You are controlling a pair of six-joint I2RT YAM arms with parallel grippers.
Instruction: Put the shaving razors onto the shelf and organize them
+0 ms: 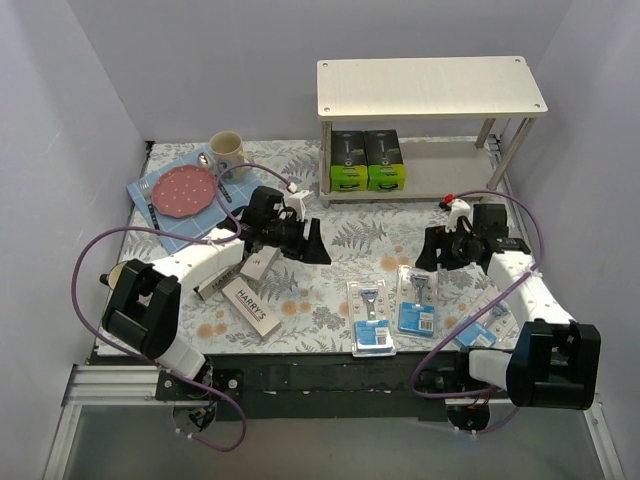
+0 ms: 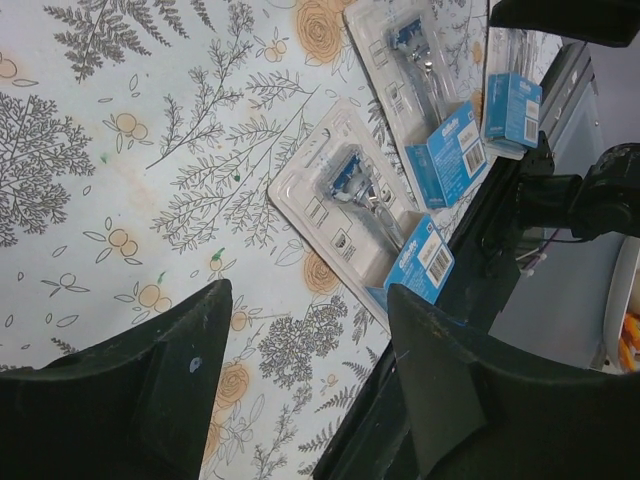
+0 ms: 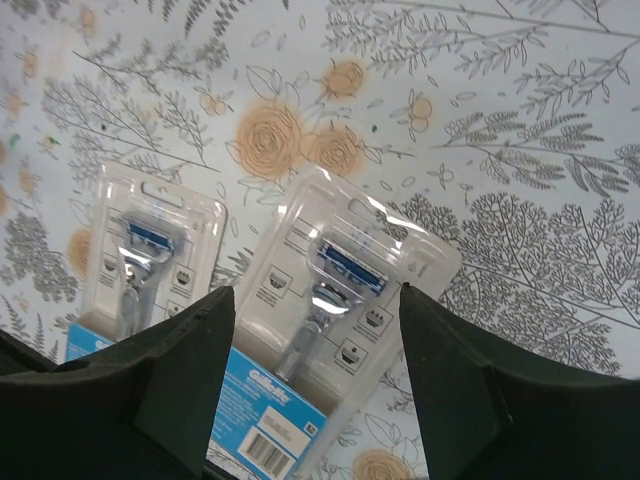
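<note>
While the open, empty right pincer (image 3: 312, 292) hangs over a blue-carded clear blister razor pack (image 3: 350, 250) near-side of the pale-wood shelf (image 1: 430, 85), the pack's long axis runs slightly skewed between its fingers (image 3: 180, 380).

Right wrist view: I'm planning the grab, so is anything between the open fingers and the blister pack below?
Nothing visible. The right gripper hangs open above the blister pack; a second pack lies beside it, apart.

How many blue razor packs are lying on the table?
3 packs: left pack near the front edge, middle pack beside it, right pack partly under the right arm. More may hide beneath arms.
</note>
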